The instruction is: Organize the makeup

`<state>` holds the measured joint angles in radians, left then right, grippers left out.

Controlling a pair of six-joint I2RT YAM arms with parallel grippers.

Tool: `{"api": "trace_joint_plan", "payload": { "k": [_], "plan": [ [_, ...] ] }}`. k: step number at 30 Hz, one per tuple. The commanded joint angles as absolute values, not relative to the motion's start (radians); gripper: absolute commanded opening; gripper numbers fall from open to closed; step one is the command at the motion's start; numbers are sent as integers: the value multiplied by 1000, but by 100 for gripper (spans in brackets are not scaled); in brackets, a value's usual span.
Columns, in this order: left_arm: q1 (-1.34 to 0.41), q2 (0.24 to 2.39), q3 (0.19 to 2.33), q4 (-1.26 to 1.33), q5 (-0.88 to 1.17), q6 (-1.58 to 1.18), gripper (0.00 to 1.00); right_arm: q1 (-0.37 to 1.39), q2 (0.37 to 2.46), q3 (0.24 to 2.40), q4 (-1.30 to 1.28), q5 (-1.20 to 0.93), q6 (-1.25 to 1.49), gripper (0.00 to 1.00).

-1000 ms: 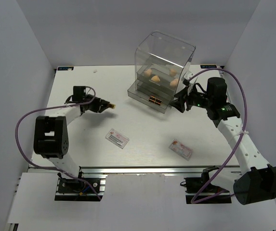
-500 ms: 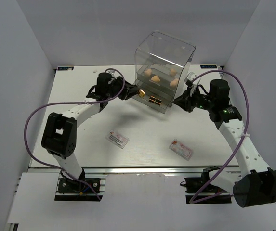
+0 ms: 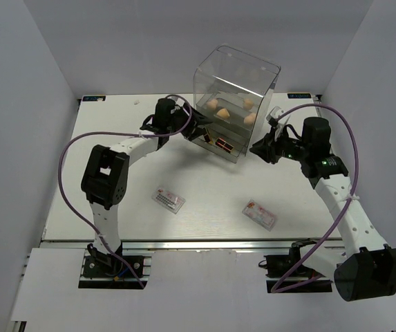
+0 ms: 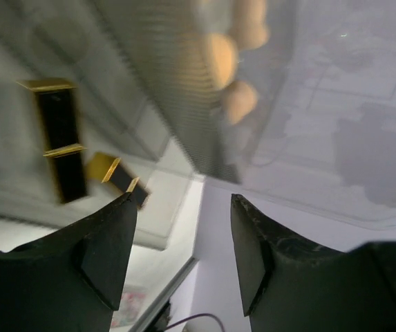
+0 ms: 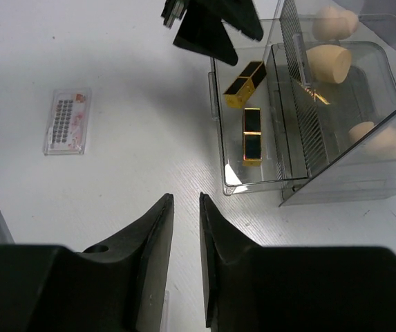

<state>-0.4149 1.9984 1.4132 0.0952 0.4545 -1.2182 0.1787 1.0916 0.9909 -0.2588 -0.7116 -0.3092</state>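
Observation:
Two dark-brown-and-gold tubes lie in the pulled-out bottom drawer of the clear box. They also show in the left wrist view. Peach sponges sit in the drawer above. My left gripper is open and empty, just over the drawer's left end. My right gripper is nearly shut with a narrow gap, empty, above the table in front of the drawer's right end. Two white-pink packets lie on the table; one shows in the right wrist view.
The tall clear drawer box stands at the back middle of the white table, its bottom drawer pulled out toward the arms. White walls enclose the table on three sides. The left arm's fingers show beside the drawer in the right wrist view.
My left gripper carried a tube from the left side of the table rightward to the drawer and opened; the tube now lies in the drawer. The right gripper drew back slightly.

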Motion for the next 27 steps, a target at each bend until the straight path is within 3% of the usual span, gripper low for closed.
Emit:
{"api": "trace_joint_plan", "payload": {
  "k": [1, 6, 10, 11, 14, 18, 22, 27],
  "plan": [
    [-416, 1974, 1506, 117, 471, -1210, 67, 170, 1072, 985, -242, -736, -313, 28],
    [-414, 1936, 1488, 196, 517, -1204, 68, 170, 1081, 982, -337, -776, -402, 40],
    [-402, 1830, 1396, 230, 508, -1143, 80, 170, 1092, 959, -437, -779, -518, 60],
    [-396, 1774, 1376, 218, 499, -1097, 86, 173, 1095, 954, -458, -775, -532, 61],
    [-373, 1677, 1291, 146, 456, -977, 87, 178, 1120, 936, -544, -740, -566, 64],
    [-330, 1510, 1181, 8, 339, -853, 98, 204, 1155, 891, -612, -622, -590, 68],
    [-212, 1305, 975, 29, 319, -940, 98, 270, 1154, 830, -641, -506, -624, 71],
    [-156, 1184, 783, 135, 360, -986, 98, 278, 1118, 822, -545, -535, -577, 71]
  ]
}}
